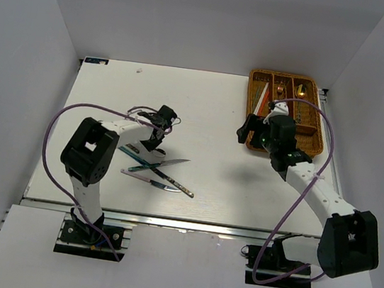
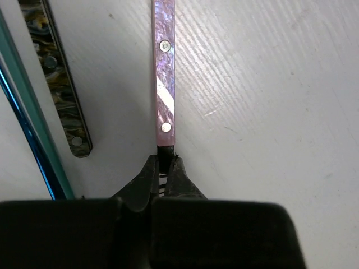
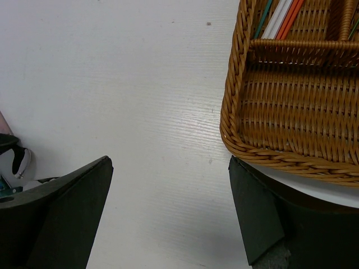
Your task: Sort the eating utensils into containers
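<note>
– Two pincers; how does the left pincer (image 2: 164, 180) stand?
– Clamped on the pink-handled utensil (image 2: 165, 84) lying on the surface (image 2: 269, 112). The right pincer (image 3: 168, 218) gapes wide beside the wicker tray (image 3: 291, 112)

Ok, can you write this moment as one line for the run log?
left claw: shut on pink-handled utensil | right claw: open, empty, beside wicker tray corner | step: pickup

Black-and-white arms (image 1: 131, 130), purple cables (image 1: 49, 134)
</note>
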Motion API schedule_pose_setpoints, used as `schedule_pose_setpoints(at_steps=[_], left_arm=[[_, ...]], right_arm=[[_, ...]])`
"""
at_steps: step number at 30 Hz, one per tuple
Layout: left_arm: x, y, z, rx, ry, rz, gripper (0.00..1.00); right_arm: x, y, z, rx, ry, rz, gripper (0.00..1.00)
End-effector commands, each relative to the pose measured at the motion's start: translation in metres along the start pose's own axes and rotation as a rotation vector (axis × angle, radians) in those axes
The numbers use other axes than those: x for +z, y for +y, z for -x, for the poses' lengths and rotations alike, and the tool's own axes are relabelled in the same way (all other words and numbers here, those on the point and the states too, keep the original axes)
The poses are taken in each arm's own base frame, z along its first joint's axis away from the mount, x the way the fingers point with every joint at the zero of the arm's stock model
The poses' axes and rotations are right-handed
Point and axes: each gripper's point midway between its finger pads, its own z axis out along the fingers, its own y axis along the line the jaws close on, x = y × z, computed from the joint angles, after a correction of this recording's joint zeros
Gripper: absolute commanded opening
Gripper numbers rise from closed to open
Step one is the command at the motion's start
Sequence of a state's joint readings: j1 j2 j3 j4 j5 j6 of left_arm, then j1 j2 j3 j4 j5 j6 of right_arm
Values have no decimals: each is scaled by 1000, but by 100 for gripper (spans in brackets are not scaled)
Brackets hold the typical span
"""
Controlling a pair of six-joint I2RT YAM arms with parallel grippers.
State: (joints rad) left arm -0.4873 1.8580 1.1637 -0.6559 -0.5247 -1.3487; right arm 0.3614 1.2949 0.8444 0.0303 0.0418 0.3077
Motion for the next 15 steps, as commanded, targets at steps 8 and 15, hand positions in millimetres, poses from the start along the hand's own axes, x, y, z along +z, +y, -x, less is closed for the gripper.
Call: schedule_pose_setpoints(at_steps=[8,15], left_arm=[[-7,-23,5,212,-21,-90,0],[-89,-102,18,367,-152,-524,0]], right_arm=[[-9,10,15,8,-69,54,89],[-4,79,22,148,-29,447,89]])
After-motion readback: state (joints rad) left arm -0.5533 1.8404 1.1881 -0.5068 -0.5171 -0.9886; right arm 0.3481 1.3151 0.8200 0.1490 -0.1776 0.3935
